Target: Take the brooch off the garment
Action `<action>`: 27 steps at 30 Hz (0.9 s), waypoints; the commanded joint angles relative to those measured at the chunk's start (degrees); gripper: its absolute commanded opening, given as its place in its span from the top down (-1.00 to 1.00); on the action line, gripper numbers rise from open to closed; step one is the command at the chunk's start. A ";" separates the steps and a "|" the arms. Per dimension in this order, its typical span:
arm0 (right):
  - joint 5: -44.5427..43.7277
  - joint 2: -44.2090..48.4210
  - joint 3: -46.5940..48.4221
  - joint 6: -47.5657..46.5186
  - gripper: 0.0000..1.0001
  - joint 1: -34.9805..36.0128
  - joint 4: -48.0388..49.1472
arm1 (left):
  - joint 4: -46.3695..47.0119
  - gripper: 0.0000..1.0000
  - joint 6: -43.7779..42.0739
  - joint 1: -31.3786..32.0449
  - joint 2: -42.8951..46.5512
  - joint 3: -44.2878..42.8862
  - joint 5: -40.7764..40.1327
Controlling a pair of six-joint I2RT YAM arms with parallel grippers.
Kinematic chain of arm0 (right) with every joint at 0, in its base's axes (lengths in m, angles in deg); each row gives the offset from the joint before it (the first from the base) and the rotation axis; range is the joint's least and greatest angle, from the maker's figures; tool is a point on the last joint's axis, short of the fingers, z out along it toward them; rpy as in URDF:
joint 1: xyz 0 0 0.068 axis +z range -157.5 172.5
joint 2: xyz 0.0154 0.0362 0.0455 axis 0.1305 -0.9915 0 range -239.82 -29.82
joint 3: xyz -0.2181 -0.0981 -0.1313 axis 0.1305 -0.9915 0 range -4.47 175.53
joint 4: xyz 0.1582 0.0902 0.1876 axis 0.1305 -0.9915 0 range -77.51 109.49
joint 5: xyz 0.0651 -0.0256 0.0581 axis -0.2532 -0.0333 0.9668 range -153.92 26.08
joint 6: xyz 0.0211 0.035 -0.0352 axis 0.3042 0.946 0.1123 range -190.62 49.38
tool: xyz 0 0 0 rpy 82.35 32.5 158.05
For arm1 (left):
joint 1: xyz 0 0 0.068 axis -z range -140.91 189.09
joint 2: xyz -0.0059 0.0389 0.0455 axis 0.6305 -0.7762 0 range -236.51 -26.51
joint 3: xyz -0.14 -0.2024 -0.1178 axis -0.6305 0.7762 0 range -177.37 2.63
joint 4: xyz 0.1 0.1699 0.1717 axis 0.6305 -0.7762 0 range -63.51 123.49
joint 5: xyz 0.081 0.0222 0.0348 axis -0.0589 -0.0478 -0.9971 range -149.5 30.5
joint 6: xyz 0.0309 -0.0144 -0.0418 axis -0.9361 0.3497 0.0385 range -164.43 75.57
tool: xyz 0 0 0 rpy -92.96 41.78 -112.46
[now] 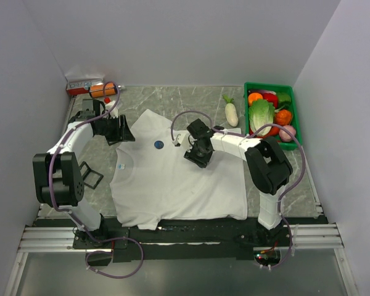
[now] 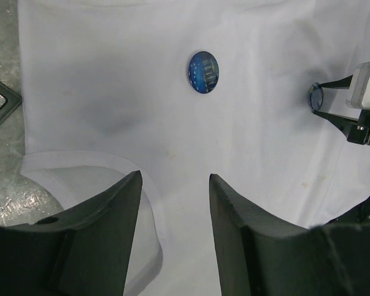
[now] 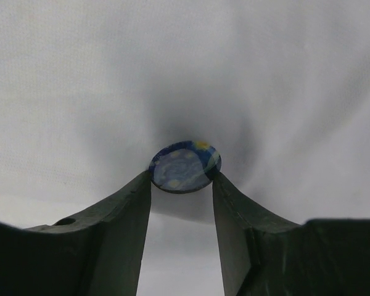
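Right jaws closing on the brooch (image 3: 185, 166) — both black fingertips (image 3: 132, 203) flank its rim on either side. It is a small round disc, glossy, dark blue with pale and yellow flecks. In the right wrist view I see it standing on edge against the garment (image 1: 179, 185), whose white cloth dimples into a soft shadow behind it. Whether it is fastened to the cloth I cannot tell. The garment lies spread on the grey marbled bench (image 1: 172, 98), fine-woven and matte, with a tiny light-blue label (image 1: 121, 165) at the neck. A second blue disc (image 2: 203, 72), domed and shiny, lies flat on the shirt near the right fingertips but apart from them. Left jaws open, nothing between the thick wedge-shaped fingers — they hang over the shirt beside a curved hem. Black square frame (image 1: 89, 176) on the bench left of the shirt; green plastic crate (image 1: 268, 85) of vegetables at the far right corner
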 commanded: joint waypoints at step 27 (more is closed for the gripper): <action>11.66 6.30 2.74 13.42 -0.11 -6.56 -1.33 | 6.50 -0.11 -9.17 11.44 11.99 3.68 3.90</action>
